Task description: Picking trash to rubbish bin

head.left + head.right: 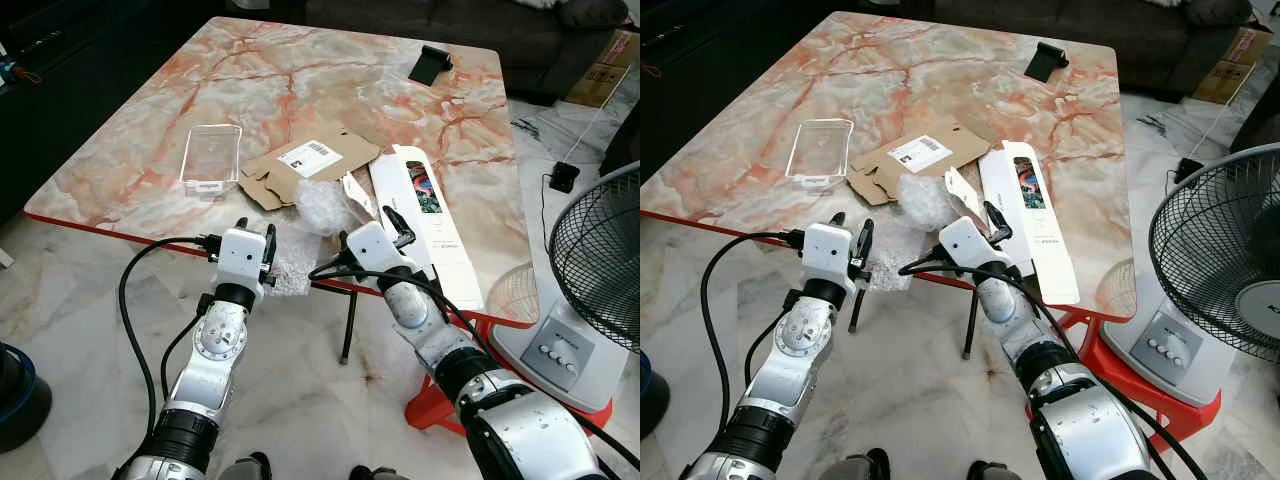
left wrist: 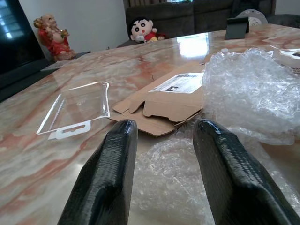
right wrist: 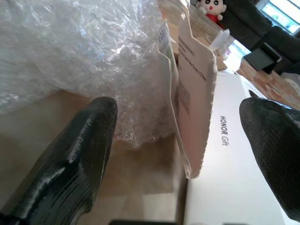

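Observation:
Trash lies near the front edge of the marble table (image 1: 150,150): a clear plastic tray (image 1: 211,156), a flattened cardboard box (image 1: 305,165) with a label, crumpled bubble wrap (image 1: 325,205), a white torn card (image 3: 194,93) and a long white HONOR box (image 1: 430,225). A second piece of bubble wrap (image 1: 290,270) hangs over the table edge. My left gripper (image 1: 255,230) is open at that edge, with the lower bubble wrap (image 2: 164,178) lying below and to the right of its fingers (image 2: 105,178). My right gripper (image 1: 372,228) is open beside the bubble wrap (image 3: 84,51), its fingers either side of the card.
A black stand (image 1: 428,64) sits at the table's far side. A white fan (image 1: 600,260) is close on the right, on a red plastic stool (image 1: 440,400). A dark round object with a blue rim (image 1: 15,395) stands on the floor at the left. A dark sofa lies beyond.

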`<state>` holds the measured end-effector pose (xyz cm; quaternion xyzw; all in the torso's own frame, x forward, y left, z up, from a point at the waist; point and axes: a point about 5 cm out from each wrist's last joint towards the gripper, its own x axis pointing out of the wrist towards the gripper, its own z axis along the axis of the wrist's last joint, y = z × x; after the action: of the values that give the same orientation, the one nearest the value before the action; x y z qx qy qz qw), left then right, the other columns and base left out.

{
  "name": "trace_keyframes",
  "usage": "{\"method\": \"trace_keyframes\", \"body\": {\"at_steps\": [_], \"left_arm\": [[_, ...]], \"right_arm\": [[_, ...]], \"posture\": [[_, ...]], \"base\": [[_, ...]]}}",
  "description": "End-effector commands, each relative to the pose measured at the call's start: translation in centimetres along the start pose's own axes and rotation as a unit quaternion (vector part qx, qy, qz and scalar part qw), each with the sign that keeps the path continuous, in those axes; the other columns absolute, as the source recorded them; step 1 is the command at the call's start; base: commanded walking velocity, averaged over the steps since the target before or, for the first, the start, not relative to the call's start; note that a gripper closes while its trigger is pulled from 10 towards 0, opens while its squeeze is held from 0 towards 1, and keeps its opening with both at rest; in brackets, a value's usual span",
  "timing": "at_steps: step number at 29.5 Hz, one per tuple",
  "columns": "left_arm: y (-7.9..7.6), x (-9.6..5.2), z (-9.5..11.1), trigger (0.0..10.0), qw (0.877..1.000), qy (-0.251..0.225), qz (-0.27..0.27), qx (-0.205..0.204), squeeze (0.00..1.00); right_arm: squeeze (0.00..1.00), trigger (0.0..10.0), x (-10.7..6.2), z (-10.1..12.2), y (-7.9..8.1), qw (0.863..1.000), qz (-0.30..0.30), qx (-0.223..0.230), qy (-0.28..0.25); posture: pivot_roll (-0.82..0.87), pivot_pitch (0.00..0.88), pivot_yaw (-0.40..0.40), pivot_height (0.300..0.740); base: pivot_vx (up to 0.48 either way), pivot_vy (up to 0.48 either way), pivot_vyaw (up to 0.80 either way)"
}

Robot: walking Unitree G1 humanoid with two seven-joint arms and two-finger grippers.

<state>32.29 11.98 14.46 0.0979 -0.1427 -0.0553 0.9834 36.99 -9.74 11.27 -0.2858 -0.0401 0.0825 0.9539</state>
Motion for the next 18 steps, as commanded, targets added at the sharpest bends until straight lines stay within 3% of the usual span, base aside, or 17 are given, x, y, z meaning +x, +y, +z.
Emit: {"method": "trace_keyframes", "body": {"at_steps": [1,11,12,13,18], "left_arm": [[-0.28,-0.18,-0.04,10.0,1.000,0.004,-0.005,0.003,0.00],[-0.56,-0.15,-0.06,10.0,1.000,0.006,-0.012,-0.001,0.00],[-0.57,-0.16,-0.07,10.0,1.000,0.007,-0.012,-0.001,0.00],[-0.58,-0.16,-0.08,10.0,1.000,0.007,-0.013,-0.001,0.00],[-0.66,-0.18,-0.11,10.0,1.000,0.008,-0.015,-0.003,0.00]], "right_arm": [[0.00,10.0,0.39,0.35,-0.51,1.000,-0.013,0.001,0.003],[0.00,10.0,0.57,0.41,-0.70,0.998,-0.025,0.052,0.018],[0.00,4.6,0.59,0.46,-0.68,0.998,-0.024,0.051,0.017],[0.00,0.0,0.60,0.54,-0.63,0.998,-0.023,0.052,0.015],[0.00,0.0,0.61,0.94,-0.21,0.998,-0.011,0.062,0.002]], "posture": [[0.15,0.146,-0.011,0.740],[0.15,0.142,-0.008,0.740],[0.15,0.141,-0.008,0.740],[0.15,0.140,-0.008,0.740],[0.16,0.140,-0.009,0.740]], "base": [[0.000,0.000,0.00],[0.000,0.000,0.00],[0.000,0.000,0.00],[0.000,0.000,0.00],[0.000,0.000,0.00]]}}
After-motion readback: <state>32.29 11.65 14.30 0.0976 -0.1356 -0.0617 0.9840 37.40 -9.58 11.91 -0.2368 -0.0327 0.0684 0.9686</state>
